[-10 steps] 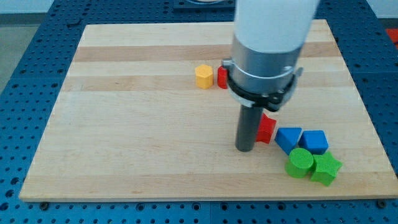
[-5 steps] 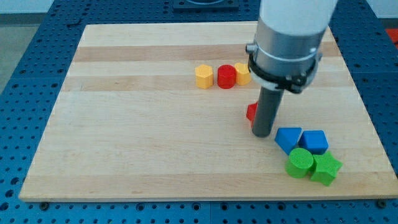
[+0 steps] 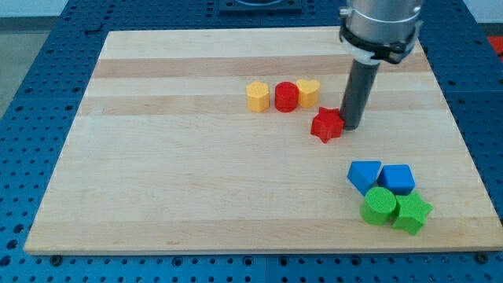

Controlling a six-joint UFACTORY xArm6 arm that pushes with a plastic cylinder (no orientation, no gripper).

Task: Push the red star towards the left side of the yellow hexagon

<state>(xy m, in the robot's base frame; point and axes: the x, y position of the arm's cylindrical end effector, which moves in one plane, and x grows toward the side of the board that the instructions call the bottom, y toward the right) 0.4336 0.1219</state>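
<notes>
The red star [image 3: 327, 124] lies on the wooden board, right of centre. My tip [image 3: 351, 126] stands right against the star's right side. The yellow hexagon [image 3: 257, 97] sits up and to the left of the star, at the left end of a row of three blocks. The star is below and to the right of that row, well to the right of the hexagon.
A red cylinder [image 3: 286, 97] and a yellow heart [image 3: 308, 93] stand in line right of the hexagon. At the lower right are two blue blocks [image 3: 365, 174] [image 3: 398, 178], a green cylinder [image 3: 380, 205] and a green star [image 3: 412, 212]. The board's edge [image 3: 236, 245] runs along the bottom.
My tip went from the star's left side round to its right side and moved up the view. The red star slid up and slightly left, nearer the row of three.
</notes>
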